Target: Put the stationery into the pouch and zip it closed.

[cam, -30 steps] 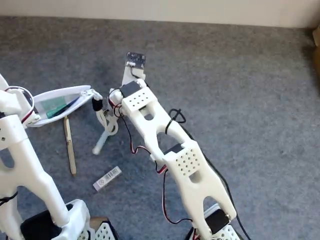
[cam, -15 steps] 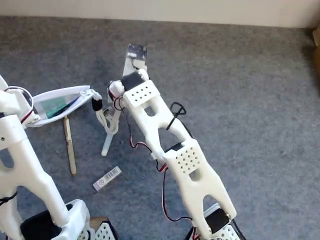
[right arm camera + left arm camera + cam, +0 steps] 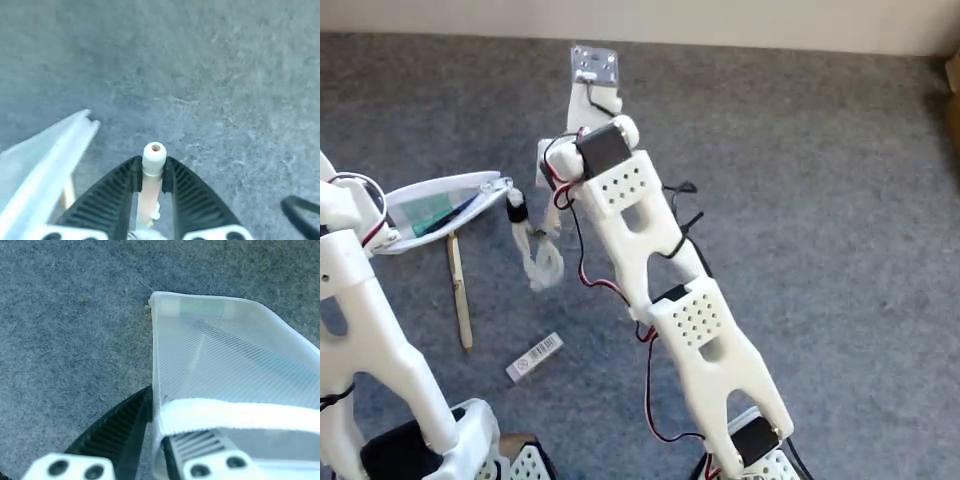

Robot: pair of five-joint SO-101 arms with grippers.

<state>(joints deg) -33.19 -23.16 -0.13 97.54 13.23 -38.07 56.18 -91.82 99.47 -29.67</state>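
Right pincer clenched on white pen; pen runs along jaw gap, end poking past fingertips, near pouch. Left pincer clamps pouch edge.

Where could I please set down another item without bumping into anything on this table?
The widest bare stretch is the grey table on the side of the right arm away from the pouch. Another lies beyond the pouch, at the far side. Between the arms it is crowded: the wooden stick, the small labelled block and the pen in the right gripper.
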